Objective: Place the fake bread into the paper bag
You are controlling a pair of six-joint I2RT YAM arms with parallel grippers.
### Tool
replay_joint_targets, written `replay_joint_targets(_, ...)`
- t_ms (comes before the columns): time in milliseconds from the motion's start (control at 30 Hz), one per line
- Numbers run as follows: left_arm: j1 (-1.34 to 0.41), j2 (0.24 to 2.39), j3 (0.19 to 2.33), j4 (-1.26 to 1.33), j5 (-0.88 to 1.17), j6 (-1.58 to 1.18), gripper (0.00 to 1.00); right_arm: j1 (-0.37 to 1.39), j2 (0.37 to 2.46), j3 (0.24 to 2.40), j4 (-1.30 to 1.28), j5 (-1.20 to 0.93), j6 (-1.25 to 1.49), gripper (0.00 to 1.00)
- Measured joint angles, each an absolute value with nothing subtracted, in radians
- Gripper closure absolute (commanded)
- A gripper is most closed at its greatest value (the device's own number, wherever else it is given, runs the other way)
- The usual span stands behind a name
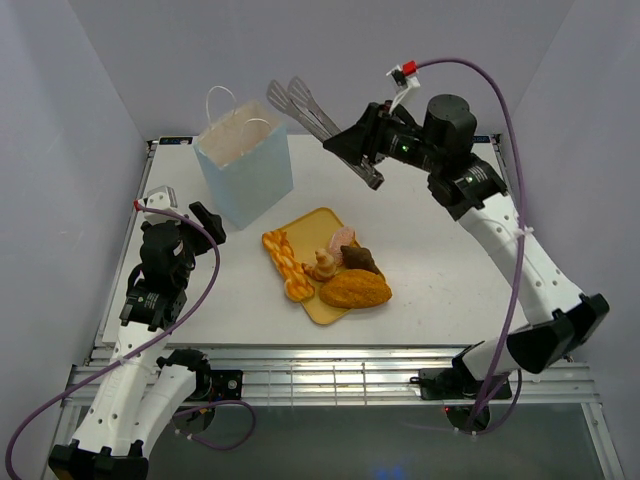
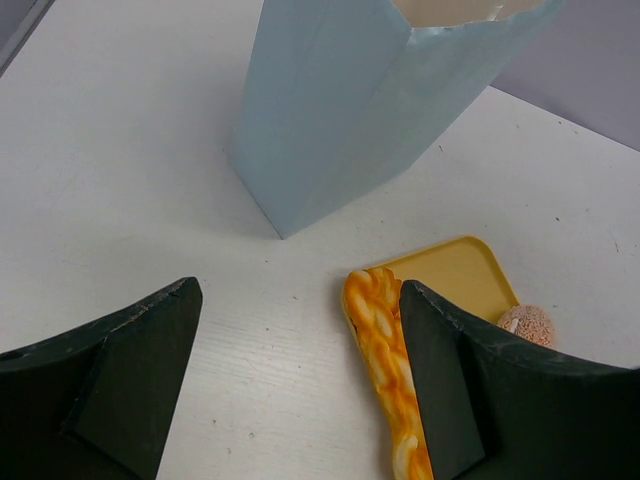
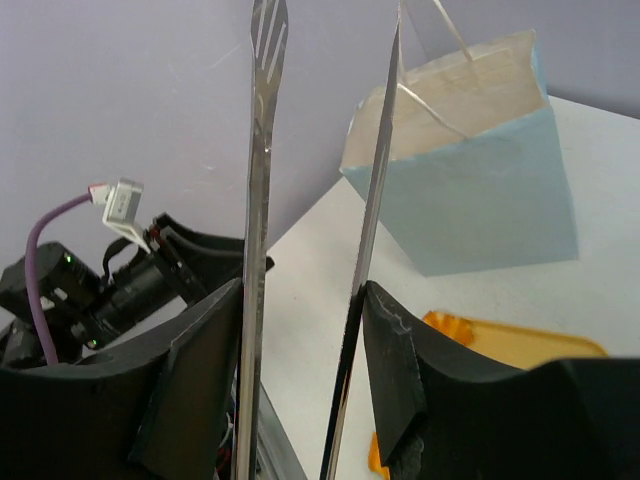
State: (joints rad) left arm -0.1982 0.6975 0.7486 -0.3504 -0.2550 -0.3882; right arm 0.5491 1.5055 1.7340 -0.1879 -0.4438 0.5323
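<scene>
The pale blue paper bag (image 1: 243, 165) stands upright and open at the back left; it also shows in the left wrist view (image 2: 370, 110) and the right wrist view (image 3: 470, 190). The fake bread lies on the yellow tray (image 1: 318, 222): orange braid (image 1: 283, 258), golden oval loaf (image 1: 355, 290), dark brown roll (image 1: 360, 260), pinkish piece (image 1: 346, 237) and a tan piece (image 1: 322, 266). My left gripper (image 1: 190, 225) is open and empty well above the table, left of the braid (image 2: 385, 350). My right gripper (image 1: 358, 148) is raised behind the tray, shut on the metal tongs (image 1: 300, 103), whose empty tips are beside the bag's mouth.
Purple walls close in on the table's left, back and right sides. The tray (image 2: 460, 272) sits mid-table, close to the bag's front corner. The left arm (image 3: 80, 300) shows low in the right wrist view. The tongs' two arms (image 3: 258, 200) stand apart.
</scene>
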Motion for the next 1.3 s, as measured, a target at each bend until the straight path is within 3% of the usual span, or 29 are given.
replay_joint_targets(300, -0.198, 0.698, 0.749, -0.35, -0.26, -0.385, 0.09, 0.55, 1.091, 1.249, -0.282, -0.335, 0.439, 0.46)
replay_joint_targets(533, -0.198, 0.701, 0.749, -0.35, -0.253, -0.385, 0.09, 0.55, 0.947, 1.013, -0.421, -0.254, 0.381, 0.47)
replay_joint_targets(967, -0.198, 0.715, 0.749, -0.35, -0.246, -0.384, 0.09, 0.55, 0.887, 0.857, -0.524, -0.159, 0.263, 0.48)
replay_joint_targets(1300, -0.198, 0.715, 0.749, -0.351, -0.24, -0.382, 0.02, 0.564, 0.919, 0.855, -0.525, -0.15, 0.212, 0.49)
